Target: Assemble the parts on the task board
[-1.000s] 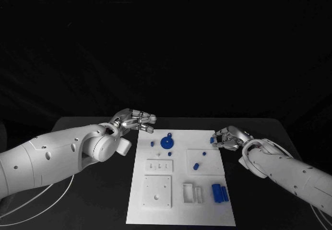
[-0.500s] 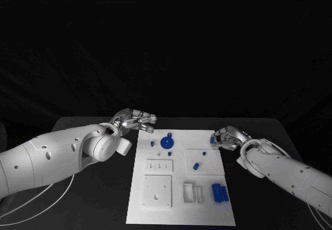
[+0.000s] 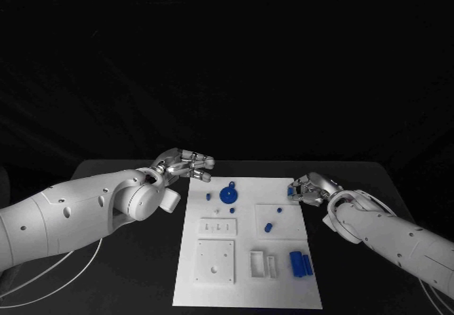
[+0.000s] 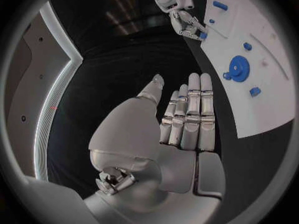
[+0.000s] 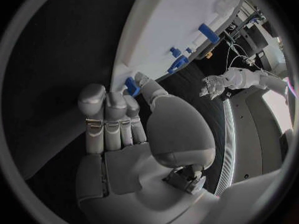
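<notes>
the right hand (image 3: 308,188) pinches a small blue part (image 3: 291,191) at the far right edge of the white task board (image 3: 248,289) on the black counter (image 3: 132,275), while the left hand (image 3: 184,164) hovers empty, fingers apart, off the board's far left corner.

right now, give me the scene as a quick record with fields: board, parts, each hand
board: white task board in the middle of the black table
parts: blue gear at the far end; two blue cylinders side by side near the right edge
left hand: beside the board's far left corner, fingers straight in the left wrist view, holding nothing
right hand: at the board's right edge, pinches a small blue part
</notes>
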Robot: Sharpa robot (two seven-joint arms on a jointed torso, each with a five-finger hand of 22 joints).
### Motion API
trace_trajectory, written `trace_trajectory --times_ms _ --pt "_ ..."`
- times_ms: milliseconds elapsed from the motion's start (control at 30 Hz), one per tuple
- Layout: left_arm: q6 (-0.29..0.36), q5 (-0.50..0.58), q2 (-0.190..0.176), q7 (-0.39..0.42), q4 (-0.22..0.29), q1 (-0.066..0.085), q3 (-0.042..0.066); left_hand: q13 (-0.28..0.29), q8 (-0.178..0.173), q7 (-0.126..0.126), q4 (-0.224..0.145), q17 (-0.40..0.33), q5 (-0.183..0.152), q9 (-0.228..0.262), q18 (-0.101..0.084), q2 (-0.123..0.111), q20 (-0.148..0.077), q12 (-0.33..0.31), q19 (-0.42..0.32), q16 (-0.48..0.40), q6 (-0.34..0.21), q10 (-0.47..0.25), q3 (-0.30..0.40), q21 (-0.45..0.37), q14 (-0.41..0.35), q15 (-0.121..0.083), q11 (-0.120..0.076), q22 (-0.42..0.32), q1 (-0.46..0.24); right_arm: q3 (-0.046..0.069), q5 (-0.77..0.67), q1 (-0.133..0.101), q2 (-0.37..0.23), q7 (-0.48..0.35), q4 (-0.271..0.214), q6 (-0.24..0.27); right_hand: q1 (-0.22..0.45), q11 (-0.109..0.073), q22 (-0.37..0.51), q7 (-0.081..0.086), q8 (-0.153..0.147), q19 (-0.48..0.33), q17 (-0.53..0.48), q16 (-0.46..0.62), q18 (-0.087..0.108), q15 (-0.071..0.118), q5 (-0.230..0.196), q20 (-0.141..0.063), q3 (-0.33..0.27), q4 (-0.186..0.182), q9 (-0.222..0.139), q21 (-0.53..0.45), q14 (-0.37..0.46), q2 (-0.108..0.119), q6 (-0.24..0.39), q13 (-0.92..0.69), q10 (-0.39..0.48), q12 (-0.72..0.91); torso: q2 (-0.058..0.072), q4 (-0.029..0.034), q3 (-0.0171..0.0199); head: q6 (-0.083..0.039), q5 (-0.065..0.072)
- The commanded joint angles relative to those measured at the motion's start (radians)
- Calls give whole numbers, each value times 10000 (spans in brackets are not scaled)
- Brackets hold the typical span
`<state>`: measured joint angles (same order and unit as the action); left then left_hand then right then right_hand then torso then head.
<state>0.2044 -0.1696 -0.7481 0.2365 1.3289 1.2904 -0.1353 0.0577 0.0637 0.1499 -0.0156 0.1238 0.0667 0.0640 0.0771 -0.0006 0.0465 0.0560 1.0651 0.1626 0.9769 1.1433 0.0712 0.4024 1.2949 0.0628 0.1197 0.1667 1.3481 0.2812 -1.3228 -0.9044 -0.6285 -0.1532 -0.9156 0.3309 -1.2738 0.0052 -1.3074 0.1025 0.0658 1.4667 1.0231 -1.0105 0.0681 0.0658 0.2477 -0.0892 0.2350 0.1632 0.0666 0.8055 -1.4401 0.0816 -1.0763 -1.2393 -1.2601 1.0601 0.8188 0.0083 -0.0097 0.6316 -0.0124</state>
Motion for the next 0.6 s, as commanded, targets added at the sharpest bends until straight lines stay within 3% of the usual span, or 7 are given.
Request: trace_trajectory --times_ms 33,400,600 --pt "-170 -20 29 65 10 3 9 16 -10 26 -56 1 -17 15 16 11 14 38 -18 23 43 -68 -11 36 -30 18 -32 -7 59 2 -9 11 7 -36 -6 -110 60 -58 -1031 -26 -37 348 6 -24 52 57 -88 -29 132 19 -11 41 15 -64 -113 -8 -3 16 0 5 -3 28 -8" --pt "-163 -20 33 45 16 4 9 16 -10 27 -70 1 -19 15 15 35 14 37 -32 22 49 -75 -12 53 -33 20 -30 2 47 2 -32 11 8 96 0 175 26 -210 -1038 -310 -15 336 37 -8 -26 194 -1289 -152 1139 186 93 85 11 -554 -1196 -66 -46 56 -3 1 3 50 9" --pt "-176 -32 43 19 2 5 10 15 -8 23 -76 11 -20 15 21 59 3 38 -16 44 58 -45 -2 83 -1 4 -41 16 56 2 -53 11 14 178 -68 457 73 -255 -1047 -381 -19 343 96 -30 -76 242 -1349 -214 1211 390 171 141 -6 -660 -1513 -90 -118 69 -5 2 6 49 26"
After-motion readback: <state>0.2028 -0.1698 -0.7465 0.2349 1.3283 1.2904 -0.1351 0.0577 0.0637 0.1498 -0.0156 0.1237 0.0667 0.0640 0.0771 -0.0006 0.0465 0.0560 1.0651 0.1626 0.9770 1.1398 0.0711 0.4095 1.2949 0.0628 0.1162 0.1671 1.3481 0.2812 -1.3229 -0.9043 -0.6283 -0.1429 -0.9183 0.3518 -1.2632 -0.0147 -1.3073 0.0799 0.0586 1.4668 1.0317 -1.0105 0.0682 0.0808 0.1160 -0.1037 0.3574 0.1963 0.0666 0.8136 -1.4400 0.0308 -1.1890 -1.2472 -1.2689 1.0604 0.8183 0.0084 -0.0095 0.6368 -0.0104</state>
